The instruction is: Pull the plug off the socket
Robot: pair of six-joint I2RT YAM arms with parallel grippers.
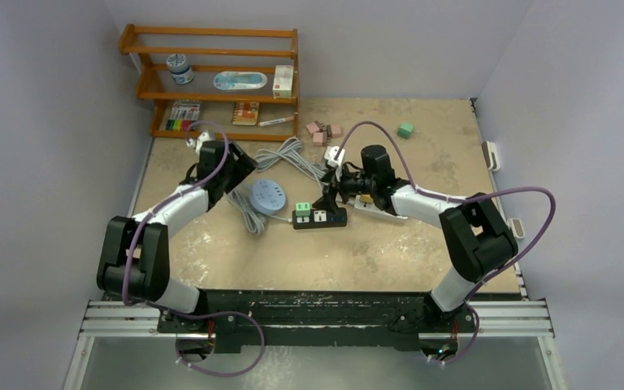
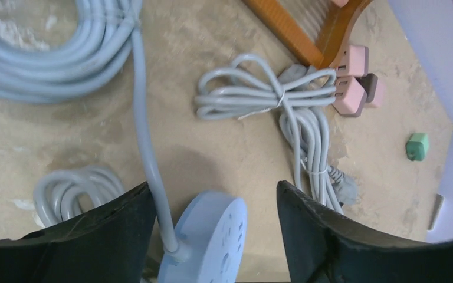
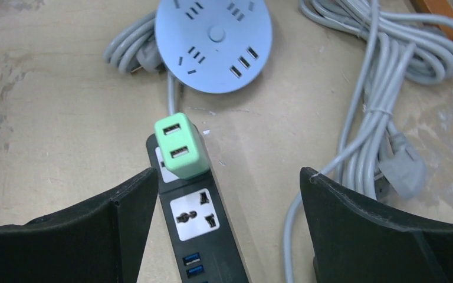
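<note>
A mint-green USB plug (image 3: 180, 146) sits in the end socket of a black power strip (image 3: 203, 227) lying on the table; they also show in the top view, plug (image 1: 301, 210) and strip (image 1: 322, 218). My right gripper (image 3: 228, 174) is open above the strip, the plug just ahead of its left finger, touching nothing; it shows in the top view (image 1: 328, 198). My left gripper (image 2: 212, 186) is open and empty above a round blue socket hub (image 2: 209, 242), left of the strip (image 1: 242, 174).
The round blue hub (image 1: 270, 196) and its grey coiled cable (image 1: 248, 218) lie left of the strip. Grey cable bundles (image 1: 292, 153), pink adapters (image 1: 323, 132) and a green cube (image 1: 406, 130) lie farther back. A wooden shelf (image 1: 211, 97) stands back left.
</note>
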